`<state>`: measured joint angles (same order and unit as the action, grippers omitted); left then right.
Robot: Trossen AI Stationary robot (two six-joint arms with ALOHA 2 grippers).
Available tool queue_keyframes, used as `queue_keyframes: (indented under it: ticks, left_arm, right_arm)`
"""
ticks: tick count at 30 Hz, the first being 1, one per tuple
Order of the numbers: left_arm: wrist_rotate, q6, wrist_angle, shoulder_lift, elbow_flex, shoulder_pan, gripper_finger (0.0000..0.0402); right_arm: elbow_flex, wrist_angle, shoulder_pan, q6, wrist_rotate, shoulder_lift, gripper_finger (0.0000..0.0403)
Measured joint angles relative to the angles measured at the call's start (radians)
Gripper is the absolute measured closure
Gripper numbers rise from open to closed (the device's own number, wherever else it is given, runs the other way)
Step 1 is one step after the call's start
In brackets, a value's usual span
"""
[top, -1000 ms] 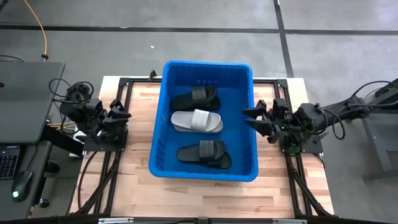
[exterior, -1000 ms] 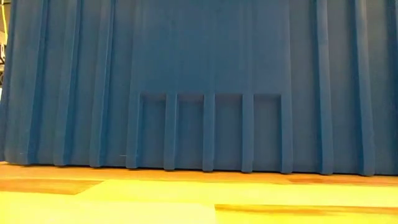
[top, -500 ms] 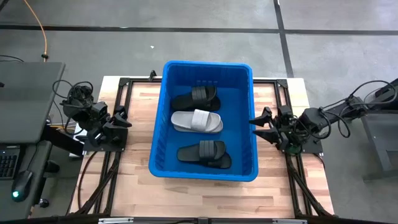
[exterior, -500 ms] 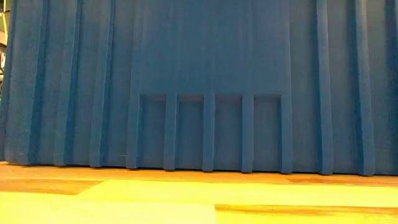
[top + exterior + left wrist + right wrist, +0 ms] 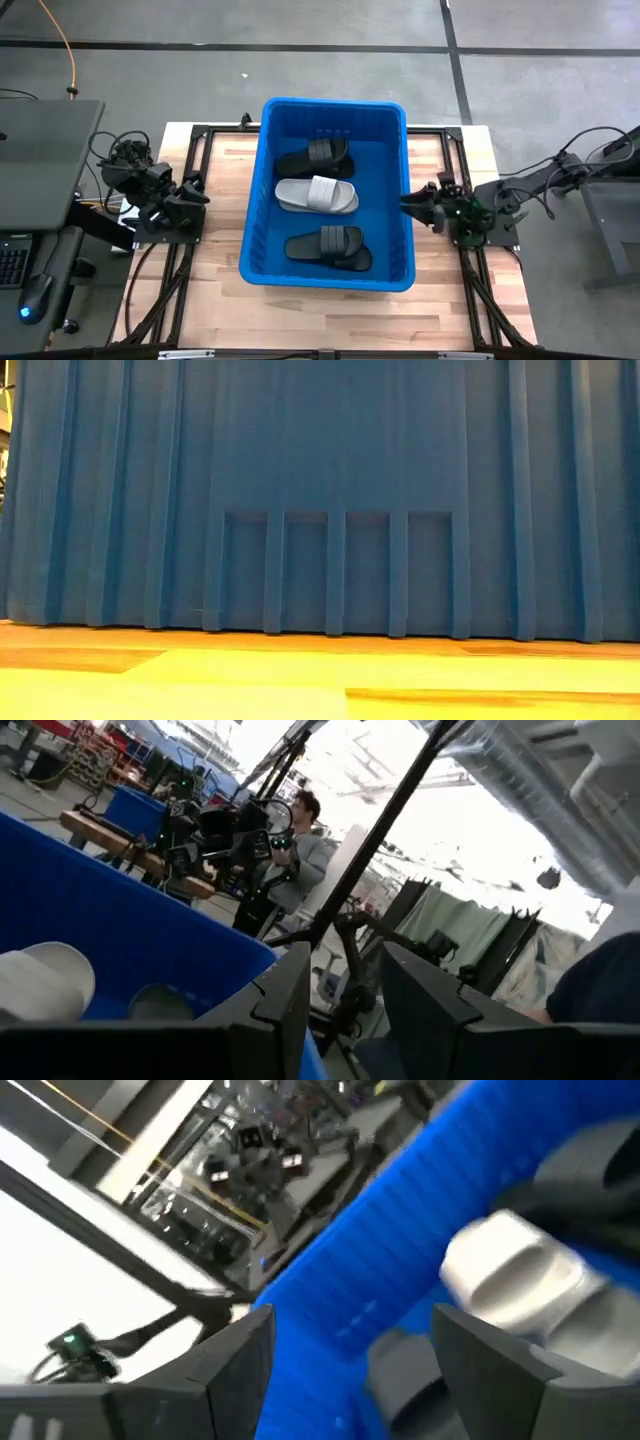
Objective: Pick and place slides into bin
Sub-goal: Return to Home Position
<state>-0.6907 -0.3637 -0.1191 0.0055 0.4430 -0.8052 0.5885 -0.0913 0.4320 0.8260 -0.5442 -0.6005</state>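
The high view looks straight down on the bin (image 5: 334, 103) at the middle of the table (image 5: 215, 310). The low view sits at table height, close against the bin's ribbed wall. Both wrist views face the bin from opposite sides, sharing the grey slide (image 5: 316, 194) inside.

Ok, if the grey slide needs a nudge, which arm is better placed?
Probably right. The right hand sits at the right rim of the bin, level with the grey slide; the left hand waits farther from its wall.

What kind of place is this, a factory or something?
Probably a robotics lab in a warehouse-like hall: bare grey floor, a wooden workbench carrying a blue bin, and another robot rig beyond it.
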Motion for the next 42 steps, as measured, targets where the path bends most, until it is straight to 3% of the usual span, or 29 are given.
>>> queue_keyframes:
  ticks: [3,9,11,15,22,29,32,37,42]
  left_arm:
    - [-0.005,0.012,-0.005,0.001,-0.001,0.000,0.0289]
    - [-0.026,0.012,0.006,0.001,-0.001,0.000,0.0289]
    - [-0.036,0.011,0.006,0.001,-0.001,0.000,0.0289]
    - [-0.037,0.011,0.008,0.001,-0.001,0.000,0.0289]
    - [-0.035,-0.005,0.014,0.001,-0.001,0.000,0.0289]
    - [-0.035,-0.004,0.012,0.001,-0.001,0.000,0.0289]
    - [-0.038,-0.013,-0.022,0.001,-0.001,0.000,0.0289]
    - [-0.041,-0.037,-0.036,0.002,-0.001,0.000,0.0289]
    - [-0.088,-0.007,-0.090,0.002,-0.001,0.000,0.0289]
  right_arm:
    - [0.000,0.001,0.001,-0.006,-0.001,-0.023,0.0148]
    - [-0.001,0.149,0.000,-0.380,0.119,-0.012,0.0148]
    - [-0.030,0.283,0.000,-0.475,0.174,0.015,0.0148]
    - [-0.206,0.590,0.001,-0.620,0.326,0.154,0.0148]
    - [-0.440,0.839,0.001,-0.642,0.410,0.307,0.0148]
    - [-0.578,0.896,0.001,-0.664,0.409,0.419,0.0148]
    - [-0.575,0.843,0.000,-0.707,0.420,0.457,0.0148]
    - [-0.578,0.804,0.000,-0.806,0.543,0.490,0.0148]
    - [-0.579,0.777,0.001,-0.759,0.635,0.490,0.0148]
